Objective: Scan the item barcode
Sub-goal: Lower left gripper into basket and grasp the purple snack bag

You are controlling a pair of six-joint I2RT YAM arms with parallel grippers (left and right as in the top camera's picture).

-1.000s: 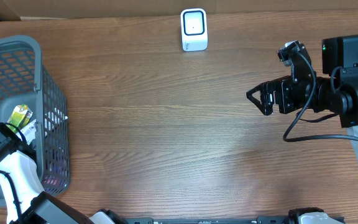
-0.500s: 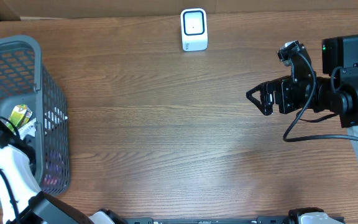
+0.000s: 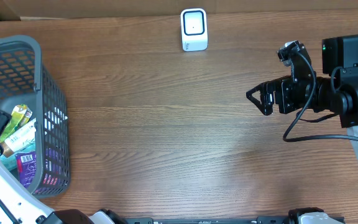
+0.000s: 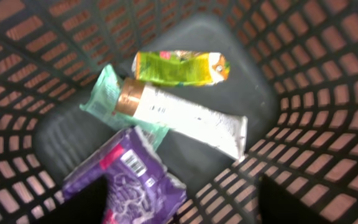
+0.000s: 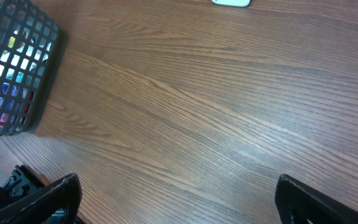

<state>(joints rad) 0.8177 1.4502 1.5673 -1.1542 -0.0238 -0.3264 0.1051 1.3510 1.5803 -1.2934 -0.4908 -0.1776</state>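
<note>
**Picking step: left hand (image 4: 185,186) is up over the basket (image 3: 40,68), nothing grabbed yet**

The left hand is spread open and empty, right over the pile on the basket floor: a purple packet (image 4: 126,180) lies closest, its barcode facing up, with a white tube (image 4: 185,118) lying over a teal packet (image 4: 104,99) and a green pouch (image 4: 179,67) past it. So I'd say we're at the very start, with no item picked and nothing scanned. The next move looks like dropping onto the purple packet, pinching it without snagging the mesh, then lifting it out. The scanner (image 3: 194,29) sits well apart from the basket, across the table (image 3: 166,124) by the back edge. The right hand (image 3: 260,99) hangs open and empty even farther from the basket.
</note>
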